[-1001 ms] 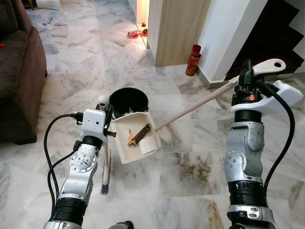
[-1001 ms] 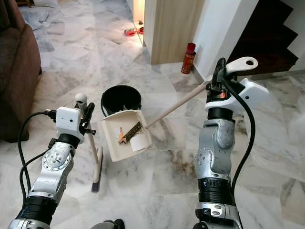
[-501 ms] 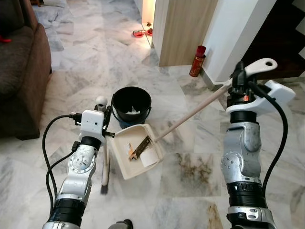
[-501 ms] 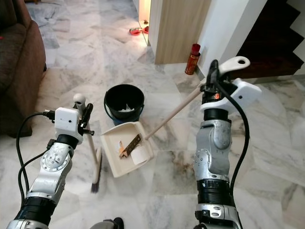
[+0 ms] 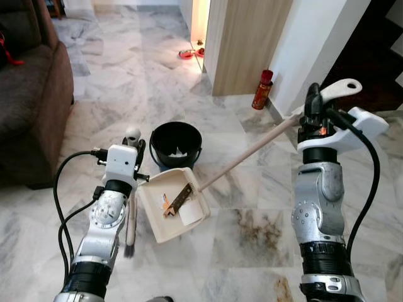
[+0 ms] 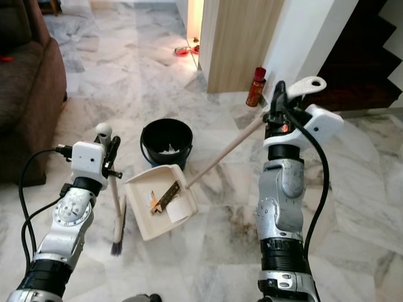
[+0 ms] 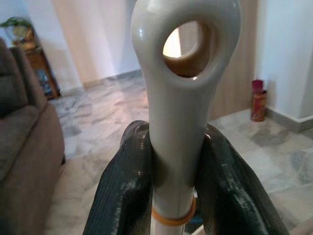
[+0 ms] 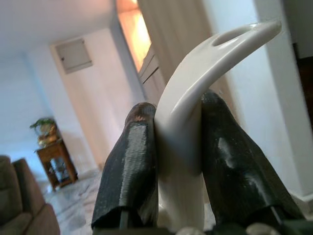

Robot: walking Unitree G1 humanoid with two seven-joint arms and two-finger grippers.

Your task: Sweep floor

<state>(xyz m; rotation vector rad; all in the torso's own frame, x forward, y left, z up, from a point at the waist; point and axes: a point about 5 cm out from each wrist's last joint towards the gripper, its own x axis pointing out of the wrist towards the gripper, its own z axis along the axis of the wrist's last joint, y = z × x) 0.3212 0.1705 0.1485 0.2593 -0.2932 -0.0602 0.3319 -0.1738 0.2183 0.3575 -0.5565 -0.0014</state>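
The right gripper (image 8: pixel 178 147) is clenched on the white handle of the long-handled dustpan (image 5: pixel 169 202), whose cream pan is held above the marble floor (image 5: pixel 252 233) just in front of the black bucket (image 5: pixel 175 144), holding scraps and a small brown comb-like piece. The left gripper (image 7: pixel 173 166) grasps the top of the upright broom (image 5: pixel 131 214), bristles down on the floor beside the pan.

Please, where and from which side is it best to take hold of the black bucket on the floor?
Probably at the rim of the black bucket, coming from above. It stands upright with its mouth open upward, and a thin wall suits a two-finger pincer. Take the far rim: the dustpan is close against the near side. Both pincers are occupied now.
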